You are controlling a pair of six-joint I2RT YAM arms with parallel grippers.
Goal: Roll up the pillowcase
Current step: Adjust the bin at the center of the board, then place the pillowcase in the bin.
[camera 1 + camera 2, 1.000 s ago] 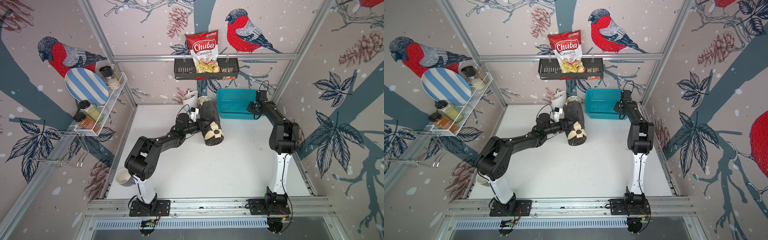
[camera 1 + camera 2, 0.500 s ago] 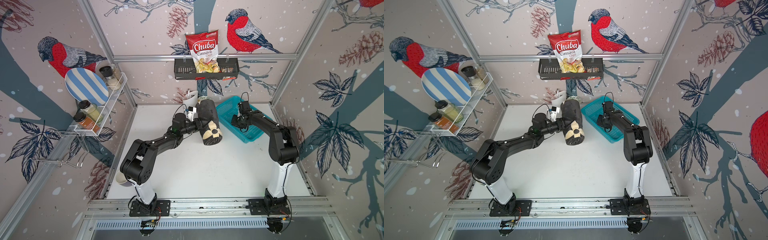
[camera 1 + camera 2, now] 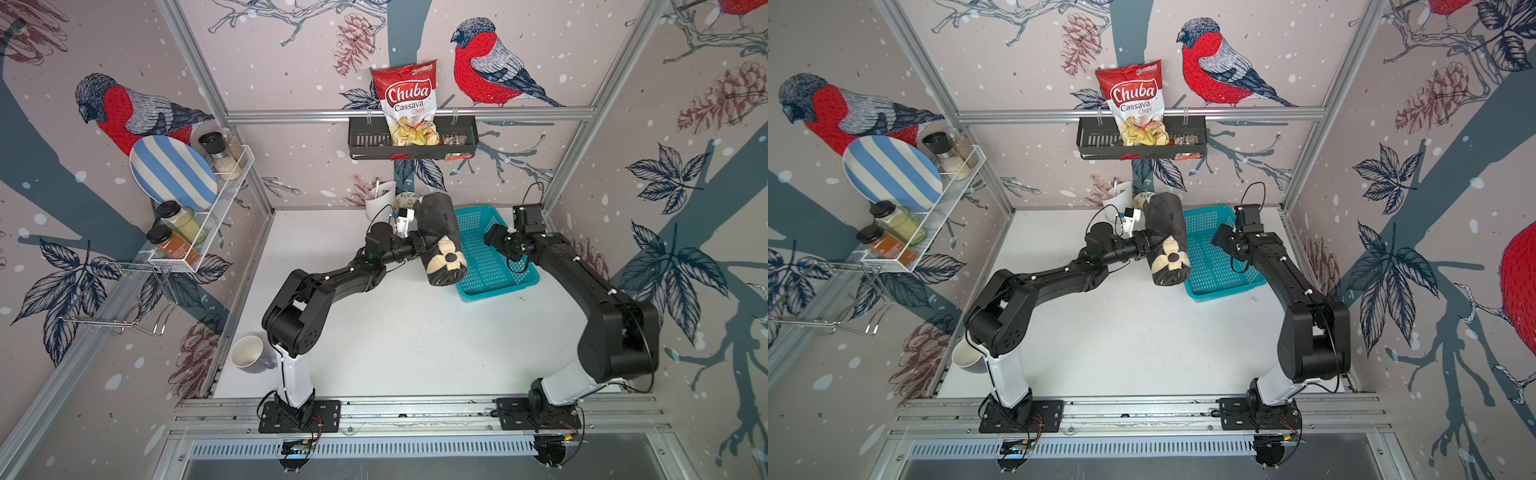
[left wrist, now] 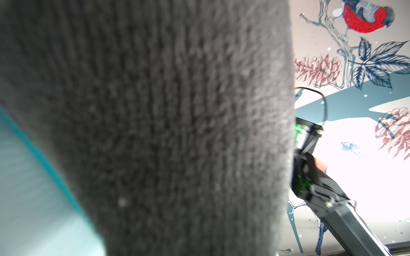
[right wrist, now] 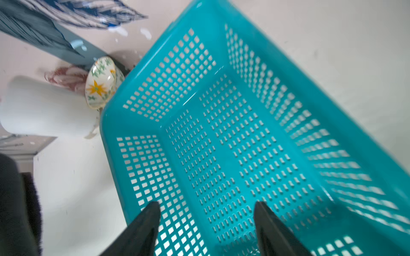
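The pillowcase (image 3: 439, 232) (image 3: 1166, 237) is a tight black plush roll with a cream flower at its near end, held off the table beside the teal basket (image 3: 496, 272) (image 3: 1223, 270). My left gripper (image 3: 419, 246) (image 3: 1147, 244) is shut on the roll's side. In the left wrist view the pillowcase (image 4: 155, 122) fills most of the picture and hides the jaws. My right gripper (image 3: 491, 241) (image 3: 1219, 239) (image 5: 206, 206) hangs open over the basket (image 5: 346, 137), its fingers spread above the perforated floor with nothing between them.
A white utensil cup (image 3: 380, 200) and a flowered bowl (image 3: 405, 200) (image 5: 101, 83) stand at the back wall behind the roll. A mug (image 3: 249, 353) sits by the left arm's base. A wire shelf (image 3: 199, 232) juts from the left wall; a black rack (image 3: 411, 141) hangs behind.
The right gripper pulled the basket away from the back wall and turned it askew beside the roll, then opened and let go. The left arm kept holding the roll, shifting slightly.
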